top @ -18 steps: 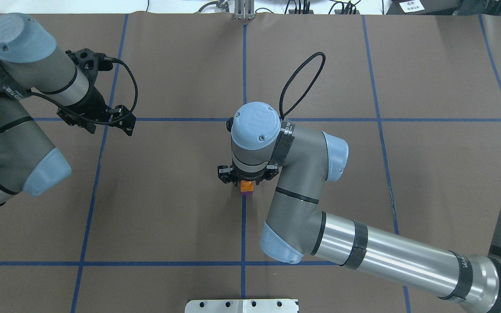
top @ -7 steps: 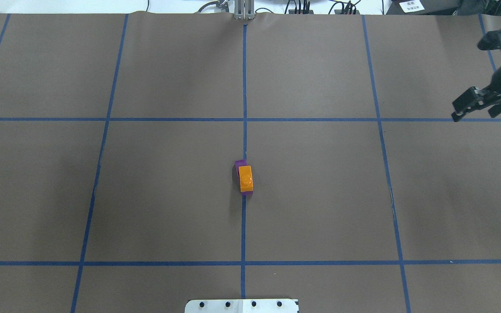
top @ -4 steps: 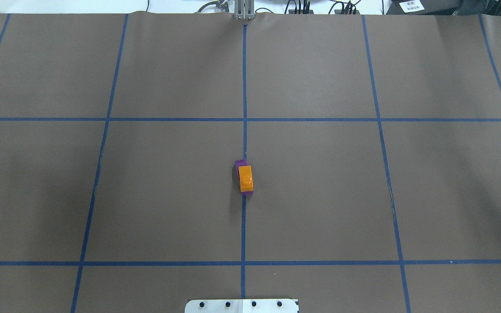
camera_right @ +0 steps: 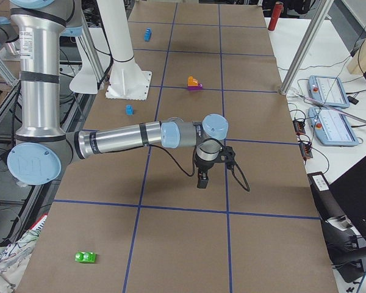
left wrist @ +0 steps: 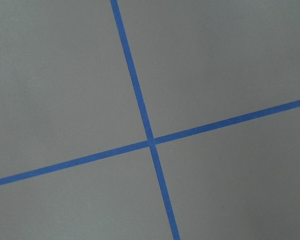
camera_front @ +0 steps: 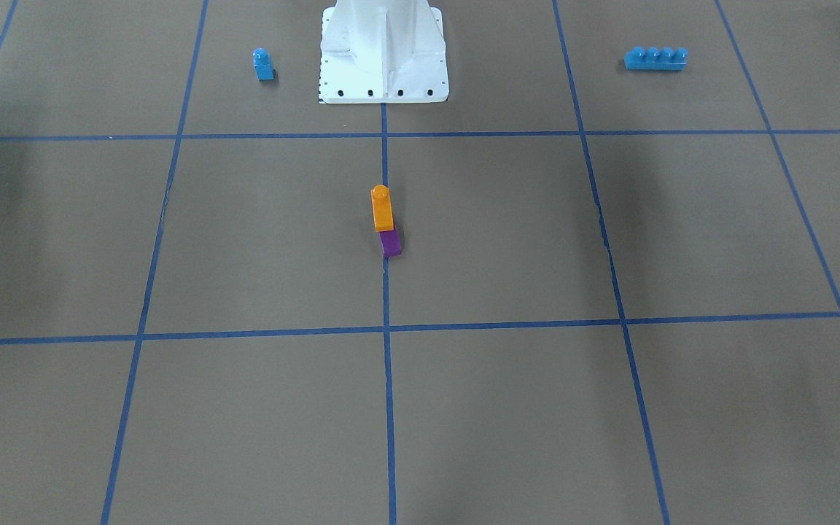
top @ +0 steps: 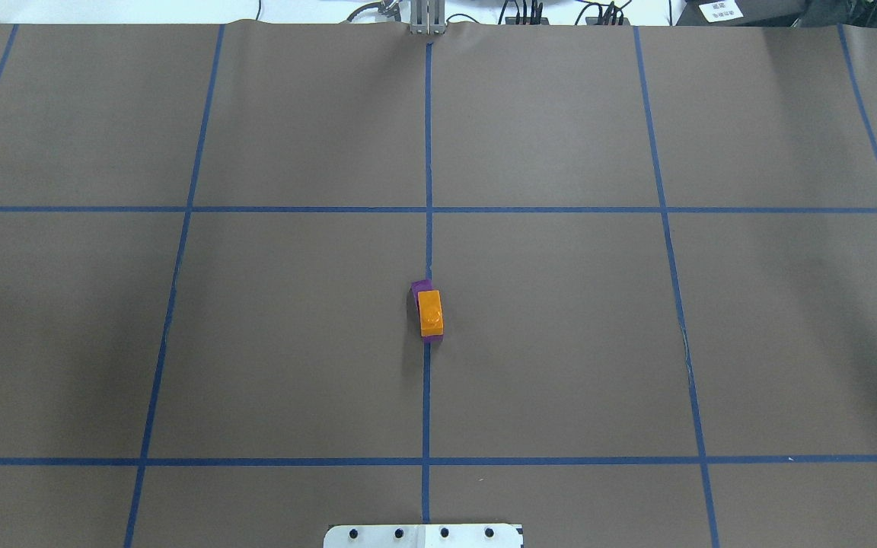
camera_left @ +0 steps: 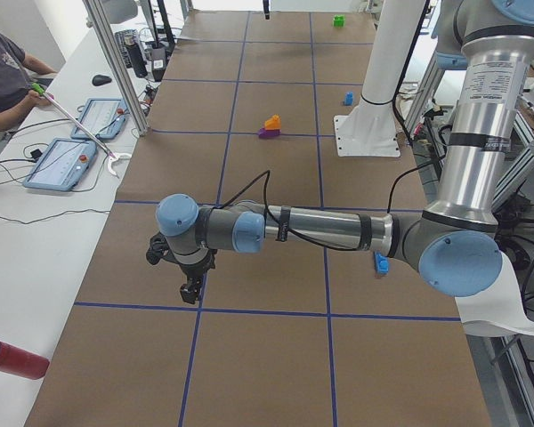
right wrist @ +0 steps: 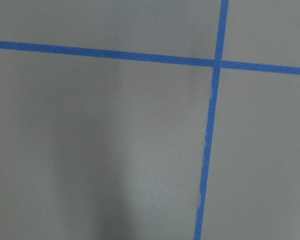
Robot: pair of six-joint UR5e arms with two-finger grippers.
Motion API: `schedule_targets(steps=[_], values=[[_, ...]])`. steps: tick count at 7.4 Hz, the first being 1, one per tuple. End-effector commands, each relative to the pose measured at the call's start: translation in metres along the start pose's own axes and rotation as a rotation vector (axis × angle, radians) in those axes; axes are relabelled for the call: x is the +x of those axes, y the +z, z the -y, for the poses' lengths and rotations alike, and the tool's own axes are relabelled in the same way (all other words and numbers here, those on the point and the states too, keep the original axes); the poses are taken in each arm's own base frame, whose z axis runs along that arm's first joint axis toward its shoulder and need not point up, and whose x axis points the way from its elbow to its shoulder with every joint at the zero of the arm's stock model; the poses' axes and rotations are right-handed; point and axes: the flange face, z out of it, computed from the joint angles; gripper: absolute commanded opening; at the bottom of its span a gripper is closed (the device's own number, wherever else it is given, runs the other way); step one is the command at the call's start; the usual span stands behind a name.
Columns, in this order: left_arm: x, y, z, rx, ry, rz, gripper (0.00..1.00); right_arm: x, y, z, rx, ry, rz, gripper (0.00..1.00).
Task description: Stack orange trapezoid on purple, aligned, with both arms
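Note:
The orange trapezoid (top: pixel 430 313) sits on top of the purple brick (top: pixel 420 288) on the table's centre line, and both run the same way. In the front-facing view the orange trapezoid (camera_front: pixel 382 208) stands stud up on the purple brick (camera_front: pixel 390 244). Nothing touches the stack. My left gripper (camera_left: pixel 193 289) hangs over the table far from the stack and shows only in the exterior left view. My right gripper (camera_right: pixel 202 181) shows in the exterior right view and at the top edge of the exterior left view, also far from the stack. I cannot tell whether either is open or shut. The wrist views show only paper and tape lines.
A small blue single-stud brick (camera_front: pixel 263 64) and a long blue four-stud brick (camera_front: pixel 655 58) lie on either side of the white robot base (camera_front: pixel 383 51). A green brick (camera_right: pixel 85 257) lies at the table's right end. An operator (camera_left: pixel 4 76) and tablets are beside the table.
The right gripper, earlier at the orange trapezoid, has left it, and both arms have drawn back out of the overhead view. The stack has not moved.

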Motion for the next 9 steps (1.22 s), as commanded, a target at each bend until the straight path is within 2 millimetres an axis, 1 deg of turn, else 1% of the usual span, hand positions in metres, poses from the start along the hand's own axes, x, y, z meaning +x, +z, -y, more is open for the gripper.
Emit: schedule_targets(steps=[1, 2, 3, 4, 5, 6, 7, 8, 9], values=[[0.0, -0.002, -0.001, -0.003, -0.013, 0.002, 1.0, 0.003, 0.002, 0.0, -0.005, 0.006, -0.002, 1.0], [-0.001, -0.001, -0.002, -0.008, -0.018, 0.001, 1.0, 0.004, 0.004, -0.001, -0.008, 0.019, -0.002, 1.0], [0.0, -0.002, -0.001, -0.004, -0.015, 0.002, 1.0, 0.013, 0.008, -0.001, -0.017, 0.039, -0.003, 1.0], [0.001, -0.002, 0.0, -0.006, -0.016, 0.002, 1.0, 0.031, 0.013, -0.001, -0.026, 0.079, 0.004, 1.0], [0.0, -0.002, -0.001, -0.007, -0.017, 0.003, 1.0, 0.036, 0.013, -0.002, -0.026, 0.09, 0.004, 1.0], [0.004, -0.007, -0.001, 0.002, -0.011, 0.006, 1.0, 0.045, 0.006, -0.003, -0.012, 0.111, 0.007, 1.0], [0.008, -0.011, 0.0, -0.028, -0.041, 0.003, 1.0, 0.053, 0.0, -0.001, 0.002, 0.133, 0.008, 1.0], [0.012, -0.014, -0.004, -0.042, -0.056, -0.001, 1.0, 0.054, -0.002, 0.011, 0.004, 0.133, 0.005, 1.0], [0.017, -0.02, -0.005, -0.039, -0.082, -0.003, 1.0, 0.058, 0.001, 0.028, -0.002, 0.141, 0.005, 1.0]])
